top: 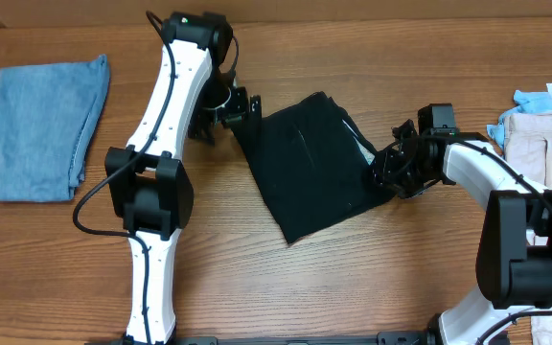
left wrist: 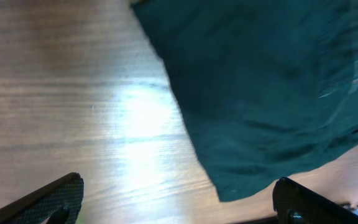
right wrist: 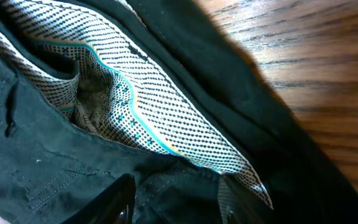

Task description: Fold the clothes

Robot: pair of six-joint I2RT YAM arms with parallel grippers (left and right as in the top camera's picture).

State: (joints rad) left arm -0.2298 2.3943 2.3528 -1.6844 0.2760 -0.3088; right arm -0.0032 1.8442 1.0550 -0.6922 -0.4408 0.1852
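- Left gripper [top: 241, 107] is wide apart and holding nothing, right by the top-left corner of the plain black cloth shorts [top: 305, 168]. If it backs off low, I reckon it snags that edge and messes up the fold.
- Shorts lie skewed mid wooden surface [top: 257, 287], folded-looking, with dotted white lining peeking out on the right.
- Right gripper [top: 391, 171] is half apart over the waistband. A finger could drag it.

At the right edge of the table [top: 420, 278], the beige piece [top: 544, 144] and the light-blue piece [top: 550, 95] beside it run out of the overhead picture, shapes unclear. Left wrist view is blurred: black shorts [left wrist: 272, 81] soft-edged, fingers [left wrist: 51, 199] of the left gripper [left wrist: 179, 183] cropped at the bottom. Fingers [right wrist: 118, 200] of the right gripper [right wrist: 176, 186] are cropped there too, so contact with the shorts cannot be told.
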